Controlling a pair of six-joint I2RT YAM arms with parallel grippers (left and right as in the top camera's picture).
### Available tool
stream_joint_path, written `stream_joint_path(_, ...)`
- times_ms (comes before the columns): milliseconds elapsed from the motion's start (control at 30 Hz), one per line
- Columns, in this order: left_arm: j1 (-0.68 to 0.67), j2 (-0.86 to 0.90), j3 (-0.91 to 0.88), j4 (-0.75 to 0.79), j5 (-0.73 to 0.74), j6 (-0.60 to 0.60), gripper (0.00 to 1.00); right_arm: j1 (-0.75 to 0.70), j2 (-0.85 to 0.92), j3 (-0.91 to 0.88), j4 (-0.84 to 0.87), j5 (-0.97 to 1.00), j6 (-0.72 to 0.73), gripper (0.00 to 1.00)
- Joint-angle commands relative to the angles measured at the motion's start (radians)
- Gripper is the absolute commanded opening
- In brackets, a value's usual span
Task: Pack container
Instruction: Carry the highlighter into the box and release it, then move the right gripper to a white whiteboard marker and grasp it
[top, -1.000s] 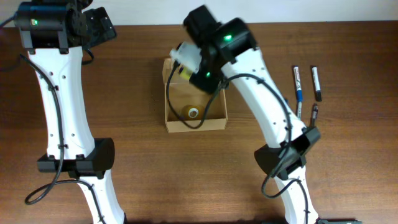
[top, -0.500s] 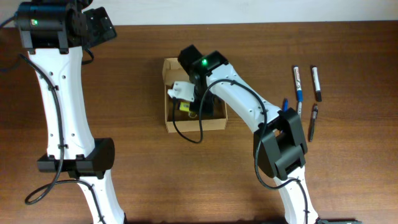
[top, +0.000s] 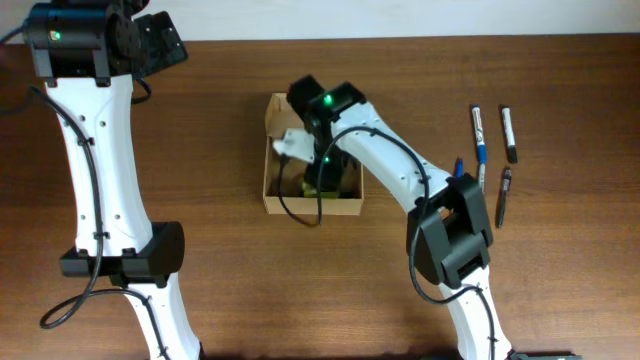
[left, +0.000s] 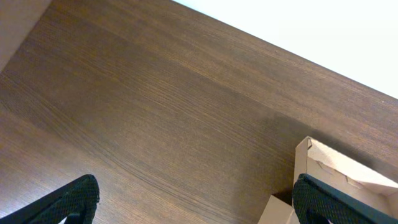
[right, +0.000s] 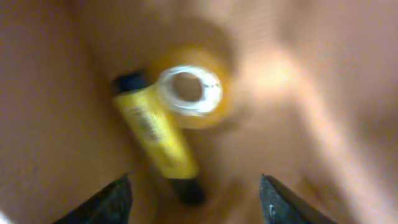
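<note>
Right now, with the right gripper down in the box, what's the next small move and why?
Probably lift the right gripper straight up out of the box. Its jaws stand open and the yellow marker lies on the box floor beside the tape roll, so it looks released. Pens wait on the table.

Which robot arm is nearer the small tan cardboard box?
Right. The right gripper is down inside the small tan cardboard box, above a yellow marker; the left gripper hangs apart, beyond the box's corner.
</note>
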Motion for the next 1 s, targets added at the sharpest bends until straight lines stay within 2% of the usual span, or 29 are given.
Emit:
stream_joint_path(0, 0.005, 0.005, -0.004, 0.0, 0.001, 0.009, 1.0, 0.003, -0.121, 0.154, -0.029, 0.142, 0.174, 0.67)
stream_joint_path(133, 0.005, 0.005, -0.004, 0.0, 0.001, 0.009, 1.0, -0.027, -0.303, 0.191, -0.033, 0.183, 0.28, 0.65)
stream_joint_path(233, 0.005, 0.005, -0.004, 0.0, 0.001, 0.009, 1.0, -0.107, -0.416, 0.191, -0.013, 0.182, 0.376, 0.64)
stream_joint_path(300, 0.005, 0.005, -0.004, 0.0, 0.001, 0.009, 1.0, -0.194, -0.462, 0.191, 0.0, 0.182, 0.434, 0.63)
stream_joint_path(400, 0.005, 0.005, -0.004, 0.0, 0.001, 0.009, 1.0, -0.399, -0.479, 0.189, 0.005, 0.158, 0.545, 0.6)
stream_joint_path(533, 0.005, 0.005, -0.004, 0.0, 0.001, 0.009, 1.0, -0.639, -0.413, 0.125, 0.005, 0.003, 0.577, 0.59)
stream_joint_path(667, 0.005, 0.005, -0.004, 0.0, 0.001, 0.009, 1.0, -0.764, -0.293, 0.061, 0.009, -0.047, 0.629, 0.56)
stream_joint_path(800, 0.005, 0.005, -0.004, 0.0, 0.001, 0.009, 1.0, -0.807, -0.13, 0.055, 0.005, -0.144, 0.584, 0.56)
stream_joint_path(967, 0.005, 0.005, -0.004, 0.0, 0.0, 0.009, 1.0, -0.807, 0.009, 0.055, 0.012, -0.142, 0.538, 0.56)
